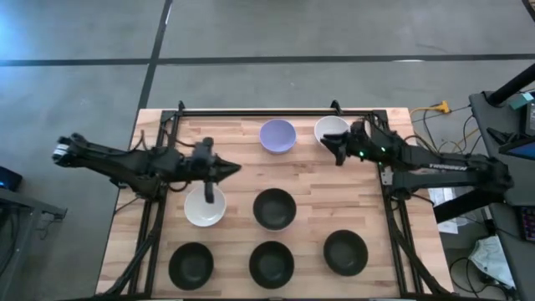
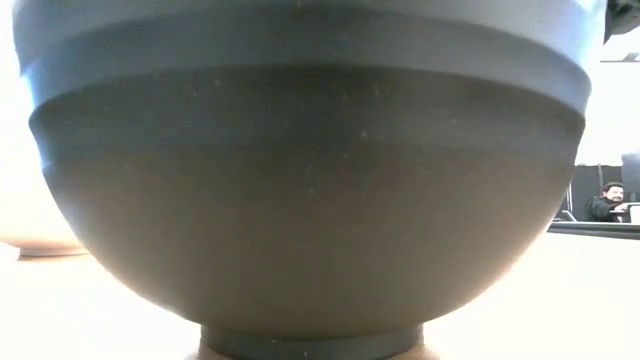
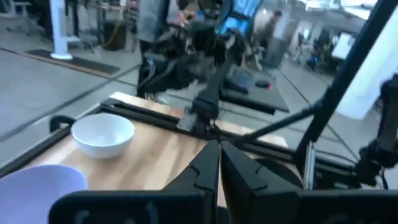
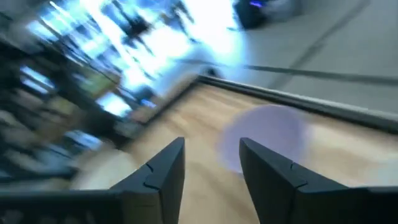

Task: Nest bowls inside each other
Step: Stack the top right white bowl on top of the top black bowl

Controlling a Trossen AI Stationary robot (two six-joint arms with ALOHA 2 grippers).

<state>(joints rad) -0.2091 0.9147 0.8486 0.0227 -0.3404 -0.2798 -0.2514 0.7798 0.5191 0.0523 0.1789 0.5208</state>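
Observation:
In the high view, four black bowls stand on their feet: one mid-table [image 1: 275, 208] and three along the near edge [image 1: 191, 265] [image 1: 272, 263] [image 1: 345, 252]. A white bowl [image 1: 205, 208] sits left of the middle one. At the far side stand a lavender bowl [image 1: 277, 135] [image 4: 261, 143] and another white bowl [image 1: 330, 128] [image 3: 102, 134]. No pink bowl shows. My left gripper [image 1: 234, 170] [image 3: 219, 158] is shut and hovers just beyond the near white bowl, pointing right. My right gripper [image 1: 337, 151] [image 4: 211, 163] is open at the far white bowl's near rim, pointing toward the lavender bowl.
A black metal frame [image 1: 251, 110] runs along the table's far edge and down both sides. The low view is almost filled by one black bowl [image 2: 310, 180]; a person [image 2: 605, 202] sits far behind. Bare wood [image 1: 242, 146] lies between the two grippers.

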